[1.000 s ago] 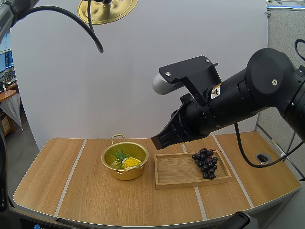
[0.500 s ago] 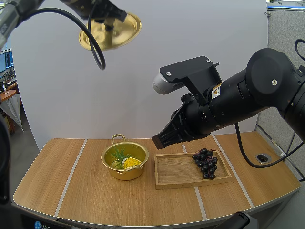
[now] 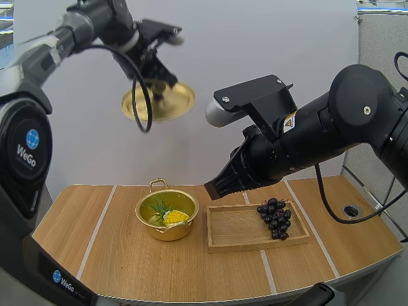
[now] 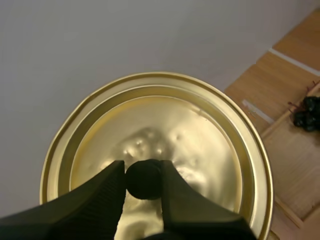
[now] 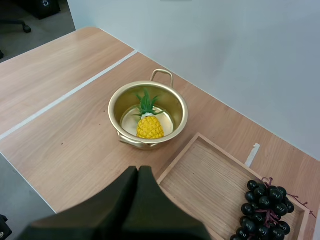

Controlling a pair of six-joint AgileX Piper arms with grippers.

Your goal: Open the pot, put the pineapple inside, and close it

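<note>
The gold pot [image 3: 167,214] stands open on the table, left of the wooden tray, and also appears in the right wrist view [image 5: 148,116]. A small pineapple [image 3: 172,217] [image 5: 148,122] with green leaves lies inside it. High above the pot hangs the gold lid [image 3: 158,101] [image 4: 160,150], with my left gripper [image 3: 157,81] [image 4: 144,179] shut on its black knob [image 4: 144,178]. My right gripper [image 3: 218,185] [image 5: 137,175] hovers shut on nothing over the tray's near-left corner, to the right of the pot.
A wooden tray [image 3: 236,231] [image 5: 210,185] lies right of the pot with a bunch of dark grapes [image 3: 274,218] [image 5: 265,210] at its right end. A round hole [image 3: 351,210] sits in the table's right side. My right arm's bulk hangs above the tray.
My left gripper has brought the lid down and to the right, from the top edge of the high view toward the space above the pot. The right arm has barely moved.
</note>
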